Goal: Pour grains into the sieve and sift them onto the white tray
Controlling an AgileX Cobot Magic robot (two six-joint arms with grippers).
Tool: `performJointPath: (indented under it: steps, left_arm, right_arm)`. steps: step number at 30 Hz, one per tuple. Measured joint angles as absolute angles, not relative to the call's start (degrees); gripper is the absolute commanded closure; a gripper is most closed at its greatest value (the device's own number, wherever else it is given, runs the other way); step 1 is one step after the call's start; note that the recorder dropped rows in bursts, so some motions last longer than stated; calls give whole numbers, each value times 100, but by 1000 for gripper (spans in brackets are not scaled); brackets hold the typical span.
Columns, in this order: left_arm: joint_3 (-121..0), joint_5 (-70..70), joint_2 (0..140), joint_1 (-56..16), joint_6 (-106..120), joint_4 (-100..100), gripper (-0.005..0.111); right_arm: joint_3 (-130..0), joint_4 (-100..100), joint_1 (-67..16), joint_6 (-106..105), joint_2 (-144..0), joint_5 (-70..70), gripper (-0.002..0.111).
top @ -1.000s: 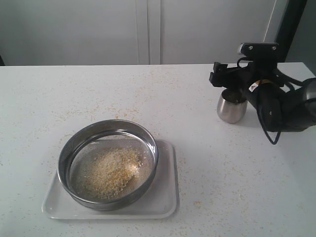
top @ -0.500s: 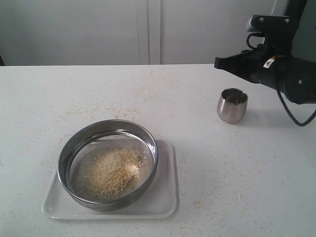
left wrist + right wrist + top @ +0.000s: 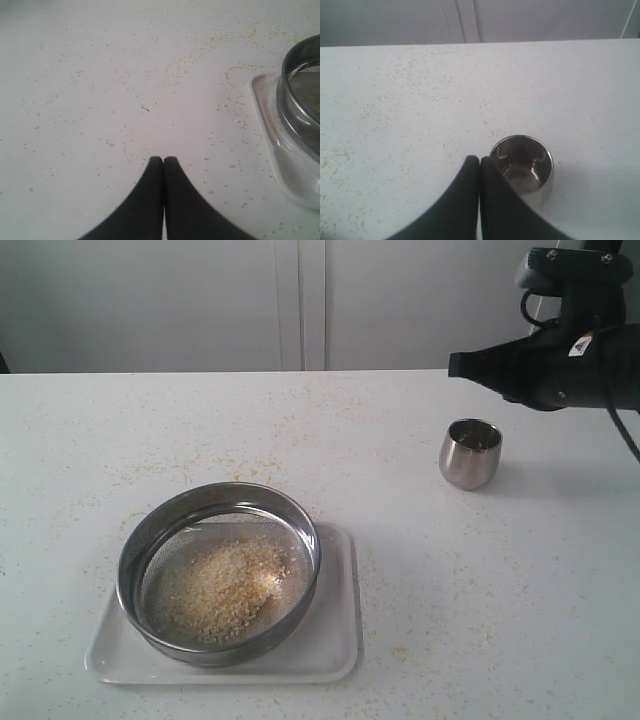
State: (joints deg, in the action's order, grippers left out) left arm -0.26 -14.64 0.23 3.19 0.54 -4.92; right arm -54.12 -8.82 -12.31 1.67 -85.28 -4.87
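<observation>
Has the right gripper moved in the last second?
Yes. The right gripper has risen off the steel cup, now hanging shut above it; the cup stands where it was.

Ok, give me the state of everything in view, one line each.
table: strewn with stray granules.
white tray: flat on the table.
sieve: upright on the white tray.
grains: heaped on the sieve's mesh.
steel cup: upright, looks empty, not held.
left gripper: shut, empty, over the table beside the tray.
right gripper: shut, empty, raised above the cup.
</observation>
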Motion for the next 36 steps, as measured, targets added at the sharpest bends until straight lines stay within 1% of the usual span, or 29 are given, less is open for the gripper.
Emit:
performJointPath:
  steps: [20, 29, 36]
  left_arm:
    - [-26, -1464, 23, 319, 54, -492, 107]
    - [-26, -1464, 23, 319, 54, -492, 107]
    - [-26, -1464, 23, 319, 54, -492, 107]
  right_arm:
    - [-5412, -834, -1231, 167, -6863, -3437, 108]
    - [-5412, -785, -1231, 167, -6259, -4427, 108]
    - [-5412, -714, -1231, 167, -5908, -4917, 108]
